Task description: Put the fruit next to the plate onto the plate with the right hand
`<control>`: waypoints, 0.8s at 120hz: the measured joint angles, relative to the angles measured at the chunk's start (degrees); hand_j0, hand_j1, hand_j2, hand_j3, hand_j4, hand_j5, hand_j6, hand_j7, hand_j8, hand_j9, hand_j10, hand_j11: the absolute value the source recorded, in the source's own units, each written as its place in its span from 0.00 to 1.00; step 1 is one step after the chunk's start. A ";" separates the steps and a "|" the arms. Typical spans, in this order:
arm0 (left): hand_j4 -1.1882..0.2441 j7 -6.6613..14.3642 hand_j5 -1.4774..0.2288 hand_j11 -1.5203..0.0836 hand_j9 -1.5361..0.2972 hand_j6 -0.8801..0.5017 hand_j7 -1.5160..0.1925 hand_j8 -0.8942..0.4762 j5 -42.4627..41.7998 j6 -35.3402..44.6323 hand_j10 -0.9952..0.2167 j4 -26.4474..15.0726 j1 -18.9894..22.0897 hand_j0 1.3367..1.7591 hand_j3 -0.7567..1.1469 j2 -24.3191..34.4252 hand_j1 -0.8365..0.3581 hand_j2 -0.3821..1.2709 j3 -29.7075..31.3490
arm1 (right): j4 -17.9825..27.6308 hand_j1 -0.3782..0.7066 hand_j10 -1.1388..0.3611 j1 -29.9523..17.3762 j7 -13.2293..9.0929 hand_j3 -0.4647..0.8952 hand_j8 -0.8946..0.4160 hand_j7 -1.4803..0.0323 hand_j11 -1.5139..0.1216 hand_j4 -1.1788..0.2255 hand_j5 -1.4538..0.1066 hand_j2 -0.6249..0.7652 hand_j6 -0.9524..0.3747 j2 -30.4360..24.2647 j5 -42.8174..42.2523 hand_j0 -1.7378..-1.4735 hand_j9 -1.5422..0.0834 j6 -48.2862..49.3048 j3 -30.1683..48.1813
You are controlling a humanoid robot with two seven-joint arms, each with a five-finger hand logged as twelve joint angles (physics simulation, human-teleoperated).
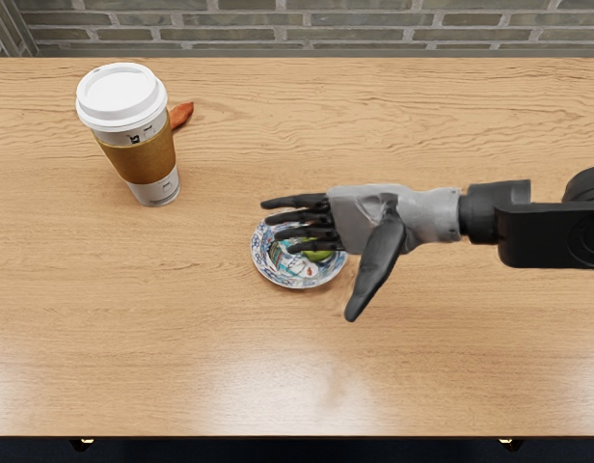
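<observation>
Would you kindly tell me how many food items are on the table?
2. A green fruit lies on the plate under the right hand; an orange-red item peeks from behind the coffee cup, mostly hidden.

The right robot hand [360, 222], fingers spread, hovers over green fruit [318, 256] on the plate [276, 274].

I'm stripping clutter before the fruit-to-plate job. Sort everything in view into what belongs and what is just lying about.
Belongs to the job:
small round blue-patterned plate
small round green fruit, lying on it
grey-and-black right hand, open above both

Lying about:
tall paper coffee cup with white lid and brown sleeve
small orange-red thing, half hidden behind it
</observation>
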 joint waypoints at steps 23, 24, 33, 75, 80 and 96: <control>0.82 -0.01 0.86 0.94 0.83 0.63 0.88 0.65 0.00 0.00 0.81 0.00 0.00 0.76 0.40 0.00 0.98 0.23 0.00 | 0.33 0.03 0.76 -2.89 0.00 0.34 0.68 0.97 0.92 0.84 0.93 0.45 0.72 -4.25 11.23 0.30 0.94 7.71 2.92; 0.82 -0.01 0.86 0.94 0.83 0.63 0.88 0.65 0.00 0.00 0.81 0.00 0.00 0.76 0.40 0.00 0.98 0.23 0.00 | 0.34 0.03 0.76 -2.90 0.00 0.34 0.68 0.97 0.92 0.84 0.93 0.45 0.72 -4.47 11.66 0.30 0.94 7.82 2.95; 0.82 0.00 0.86 0.94 0.83 0.63 0.88 0.65 0.00 0.00 0.81 0.00 0.00 0.76 0.40 0.00 0.98 0.23 0.00 | 0.29 0.03 0.76 -2.85 0.00 0.34 0.68 0.98 0.92 0.84 0.93 0.45 0.72 -5.88 14.79 0.30 0.95 8.51 3.06; 0.82 0.01 0.86 0.94 0.83 0.63 0.88 0.65 0.00 0.00 0.81 0.00 0.33 0.76 0.40 0.00 0.98 0.23 0.00 | -0.78 0.03 0.76 -1.70 0.00 0.34 0.68 0.98 0.93 0.84 0.93 0.45 0.72 -13.29 21.67 0.30 0.95 9.15 2.78; 0.82 0.01 0.86 0.94 0.83 0.63 0.88 0.65 -0.01 0.00 0.81 0.01 0.35 0.76 0.40 0.00 0.98 0.23 -0.01 | -0.92 0.03 0.76 -1.72 0.00 0.34 0.68 0.98 0.93 0.84 0.93 0.45 0.72 -14.55 22.28 0.30 0.95 9.16 2.76; 0.82 -0.01 0.86 0.94 0.83 0.63 0.88 0.65 -0.01 0.03 0.81 0.07 0.26 0.76 0.40 0.00 0.98 0.23 -0.01 | -1.32 0.03 0.76 -1.92 0.00 0.34 0.68 0.98 0.93 0.84 0.93 0.45 0.72 -18.13 23.50 0.30 0.95 9.17 2.27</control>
